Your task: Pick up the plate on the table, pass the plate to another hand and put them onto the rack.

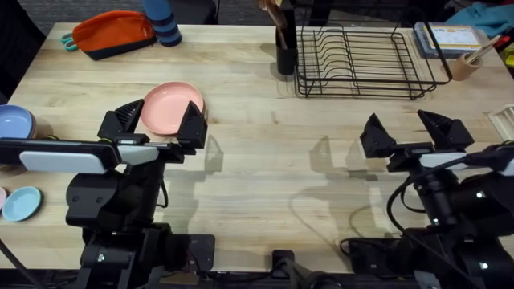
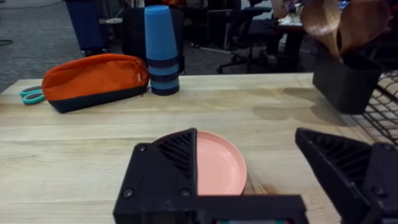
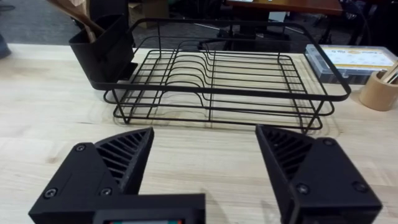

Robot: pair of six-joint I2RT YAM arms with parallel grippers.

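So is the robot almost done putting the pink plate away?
Not yet. The pink plate lies flat on the table. The left gripper is open around it; nothing's lifted. Still left: the pickup, the pass to the open right gripper, and the empty rack.

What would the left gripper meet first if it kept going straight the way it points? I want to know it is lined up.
Most likely the pink plate, lying on the table just ahead of the open left gripper. Whether it meets the rim or passes over it is unclear.
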